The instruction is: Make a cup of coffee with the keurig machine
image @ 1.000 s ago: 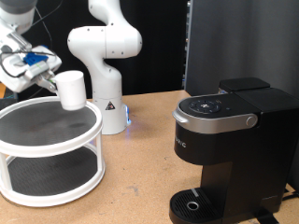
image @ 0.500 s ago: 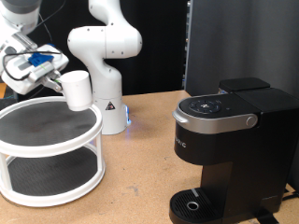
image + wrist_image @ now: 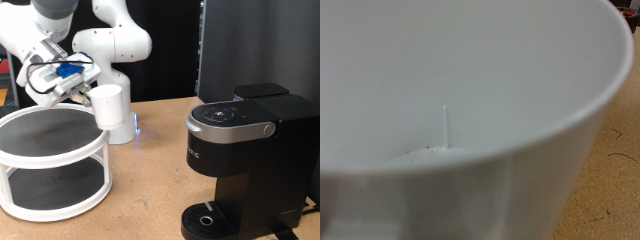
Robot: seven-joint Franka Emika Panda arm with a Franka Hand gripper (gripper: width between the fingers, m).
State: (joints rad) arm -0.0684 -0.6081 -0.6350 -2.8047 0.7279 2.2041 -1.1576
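Observation:
My gripper (image 3: 80,88) is shut on the small white cup (image 3: 108,105) and holds it in the air above the edge of the white two-tier rack (image 3: 50,158) nearest the exterior view's right. The cup fills the wrist view (image 3: 470,110), where I look into its empty white inside; the fingers do not show there. The black keurig machine (image 3: 245,160) stands at the exterior view's right with its silver-rimmed lid closed and its round drip base (image 3: 207,221) bare.
My own white robot arm base (image 3: 115,60) stands behind the rack at the back of the wooden table (image 3: 150,190). A dark panel stands behind the machine.
My gripper has carried the cup towards the exterior view's right and slightly down, from over the rack's top tier to its edge, nearer the machine.

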